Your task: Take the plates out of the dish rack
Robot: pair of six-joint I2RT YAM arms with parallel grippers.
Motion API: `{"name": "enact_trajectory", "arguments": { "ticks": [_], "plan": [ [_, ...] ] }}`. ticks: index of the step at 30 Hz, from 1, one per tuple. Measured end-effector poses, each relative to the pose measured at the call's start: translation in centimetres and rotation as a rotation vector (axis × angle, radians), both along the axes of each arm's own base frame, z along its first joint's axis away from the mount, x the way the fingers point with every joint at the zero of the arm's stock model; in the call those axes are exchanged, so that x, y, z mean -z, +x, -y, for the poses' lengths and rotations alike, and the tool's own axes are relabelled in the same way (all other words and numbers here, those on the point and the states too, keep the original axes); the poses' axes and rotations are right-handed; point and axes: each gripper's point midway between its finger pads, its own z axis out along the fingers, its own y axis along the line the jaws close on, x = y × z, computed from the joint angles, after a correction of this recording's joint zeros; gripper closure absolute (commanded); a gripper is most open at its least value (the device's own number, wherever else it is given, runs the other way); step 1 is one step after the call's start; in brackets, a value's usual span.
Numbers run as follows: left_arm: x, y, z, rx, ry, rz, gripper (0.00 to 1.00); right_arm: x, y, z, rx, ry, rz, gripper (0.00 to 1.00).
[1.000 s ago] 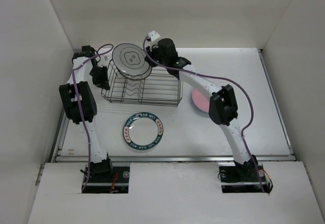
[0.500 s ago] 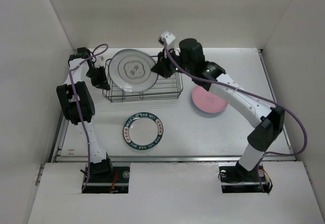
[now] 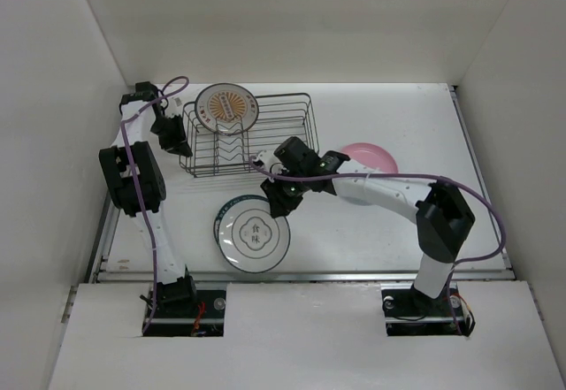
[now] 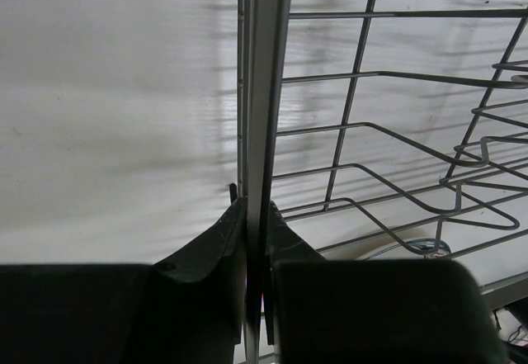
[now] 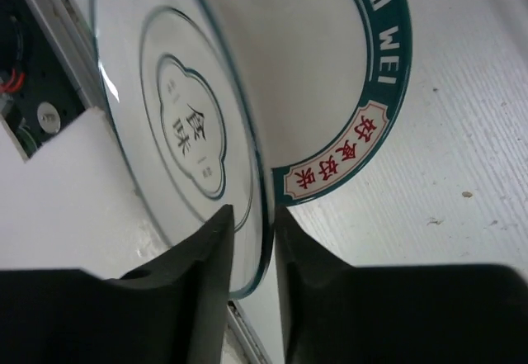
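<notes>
The dark wire dish rack (image 3: pixel 265 142) stands at the back of the table. A white plate with an orange centre (image 3: pixel 228 107) leans in its left end. My left gripper (image 3: pixel 181 140) is shut on the rack's left end wall, seen as an upright bar (image 4: pixel 264 92) between its jaws (image 4: pixel 254 215). My right gripper (image 3: pixel 276 197) is letting go of the rim of the grey ringed plate (image 3: pixel 255 236), tilted over the teal lettered plate (image 3: pixel 218 219). The right wrist view shows the ringed plate (image 5: pixel 181 133) between the jaws (image 5: pixel 254 224) and the teal plate (image 5: pixel 363 92) beneath. The pink plate (image 3: pixel 376 154) lies right of the rack. No light blue plate shows.
White walls close in the table on the left, back and right. A metal rail (image 3: pixel 354 275) runs along the front edge, close to the ringed plate. My right arm (image 3: pixel 380 191) stretches across the table in front of the pink plate.
My right arm has carried the grey ringed plate from above the rack down to the front, over the teal lettered plate. The orange-centred plate now shows in the rack. The left gripper stays put.
</notes>
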Motion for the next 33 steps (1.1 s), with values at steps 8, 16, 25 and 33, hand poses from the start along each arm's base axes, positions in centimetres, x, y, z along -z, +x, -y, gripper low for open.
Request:
{"name": "enact_trajectory", "arguments": {
  "ticks": [8,16,25,33],
  "plan": [
    [0.1,0.0,0.0,0.010,0.023,-0.002,1.00,-0.4,2.6,-0.4,0.082,0.004,0.065,0.51],
    [0.1,0.0,0.1,0.041,0.051,0.001,1.00,-7.3,8.0,-2.5,0.194,0.127,0.237,0.32],
    [0.1,0.1,0.1,0.075,0.116,-0.027,1.00,-15.2,29.1,-2.9,0.646,0.357,0.567,0.31],
    [0.1,0.3,0.1,0.086,0.130,-0.036,1.00,-1.0,36.1,-5.4,0.762,0.301,0.545,0.29]
  ]
}}
